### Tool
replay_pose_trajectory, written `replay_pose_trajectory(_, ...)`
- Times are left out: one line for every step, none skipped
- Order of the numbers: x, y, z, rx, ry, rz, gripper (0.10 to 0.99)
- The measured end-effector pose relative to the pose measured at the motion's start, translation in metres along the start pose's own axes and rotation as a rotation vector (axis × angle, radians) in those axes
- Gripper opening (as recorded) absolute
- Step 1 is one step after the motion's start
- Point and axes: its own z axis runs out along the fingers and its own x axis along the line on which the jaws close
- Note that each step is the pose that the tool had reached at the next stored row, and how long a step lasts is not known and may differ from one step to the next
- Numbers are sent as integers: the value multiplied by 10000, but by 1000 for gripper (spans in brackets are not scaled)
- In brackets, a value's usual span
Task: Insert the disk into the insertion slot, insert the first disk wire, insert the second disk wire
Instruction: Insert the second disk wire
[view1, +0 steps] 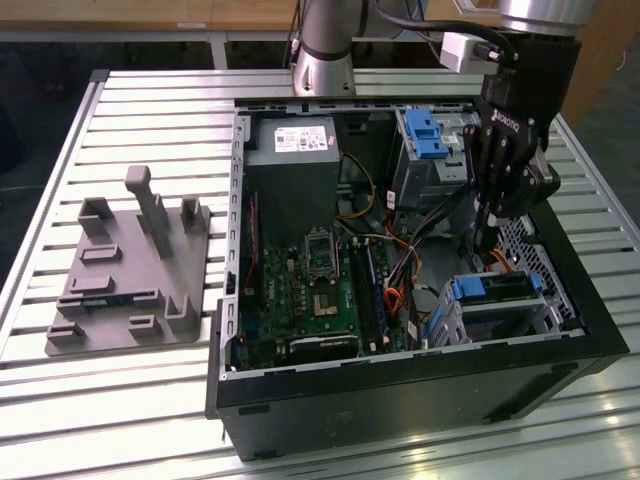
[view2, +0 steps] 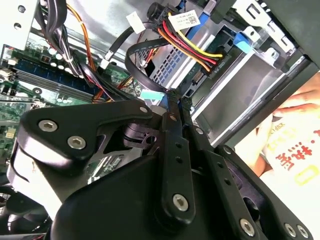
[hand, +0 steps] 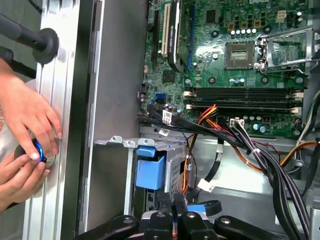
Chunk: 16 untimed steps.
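In the exterior view the disk (view1: 497, 291), silver in a blue carrier, lies inside the insertion slot (view1: 528, 250), a perforated grey cage at the case's near corner on the exterior view's right. My gripper (view1: 483, 243) reaches down into the case just behind that cage. In the second wrist view the fingers (view2: 173, 107) are pressed together at my gripper (view2: 179, 100), shut on a black wire (view2: 136, 59) with a light-blue end (view2: 151, 94). A red, yellow and black wire bundle (view2: 192, 50) ends at a connector against the disk (view2: 235, 95). The first wrist view shows the blue wire end (hand: 198, 209) beside my gripper (hand: 172, 206).
The open computer case (view1: 400, 380) holds a motherboard (view1: 310, 290), a power supply (view1: 290, 170), a taller bay with a blue latch (view1: 425, 135) and loose cable bundles (hand: 265, 155). A grey fixture (view1: 130, 270) lies on the slatted table. A person's hands (hand: 25, 130) rest beside the case.
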Motion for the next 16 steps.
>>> replay_pose_trajectory(8, -11, 2, -7, -23, -3, 145)
replay_pose_trajectory(15, -36, 3, -36, -31, -13, 145)
replay_pose_trajectory(19, -62, 3, -75, -34, -28, 145)
replay_pose_trajectory(23, -91, 3, -115, -36, -43, 145)
replay_pose_trajectory(27, -124, 3, -157, -43, -57, 145)
replay_pose_trajectory(31, -154, 3, -196, -48, -70, 145)
replay_pose_trajectory(34, -180, 2, -223, -56, -81, 145)
replay_pose_trajectory(38, -196, 3, -242, -72, -89, 145)
replay_pose_trajectory(43, -199, 5, -245, -97, -87, 145)
replay_pose_trajectory(48, -199, 7, -248, -141, -75, 145)
replay_pose_trajectory(51, -198, 7, -251, -198, -60, 145)
replay_pose_trajectory(52, -198, 7, -251, -276, -49, 145)
replay_pose_trajectory(54, -198, 8, -251, -371, -42, 145)
replay_pose_trajectory(57, -198, 10, -250, -450, -40, 145)
replay_pose_trajectory(61, -198, 12, -248, -522, -36, 145)
replay_pose_trajectory(65, -198, 12, -247, -588, -31, 145)
